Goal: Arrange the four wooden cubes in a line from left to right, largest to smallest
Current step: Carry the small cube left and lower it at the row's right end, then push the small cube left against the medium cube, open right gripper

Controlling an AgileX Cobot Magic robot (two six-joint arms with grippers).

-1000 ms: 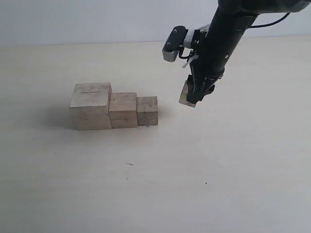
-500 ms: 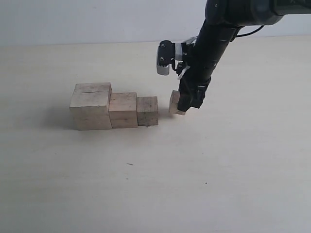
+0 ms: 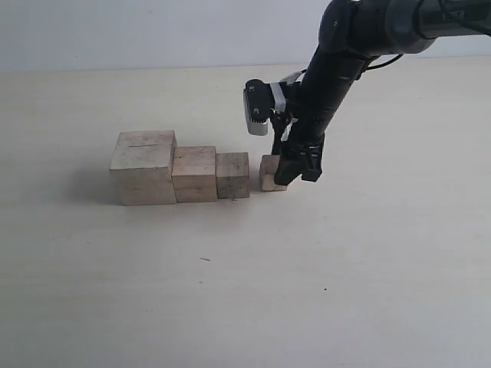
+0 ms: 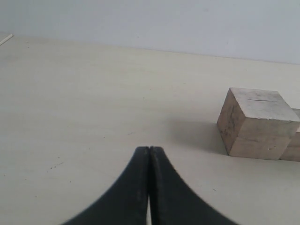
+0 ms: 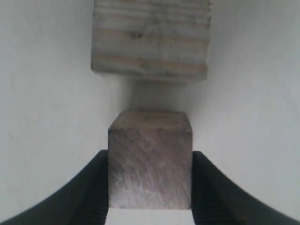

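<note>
Three pale wooden cubes stand touching in a row on the table: the largest cube (image 3: 143, 167) with a thin slit on top at the left, a middle cube (image 3: 194, 174), then a smaller cube (image 3: 232, 175). My right gripper (image 3: 285, 173) is shut on the smallest cube (image 3: 269, 172), which sits low at the table just right of the row, a small gap away. In the right wrist view the smallest cube (image 5: 150, 159) is clamped between both fingers, the smaller cube (image 5: 150, 40) just beyond it. My left gripper (image 4: 149, 149) is shut and empty; the largest cube (image 4: 257, 123) lies off to its side.
The pale table (image 3: 245, 291) stretches bare in front of and behind the row. A pale wall (image 3: 153, 31) rises at the table's far edge. The right arm (image 3: 337, 69) slants down from the upper right.
My right gripper has carried the smallest cube down and to the left, from hanging in the air right of the row to table level just beside the third cube.
</note>
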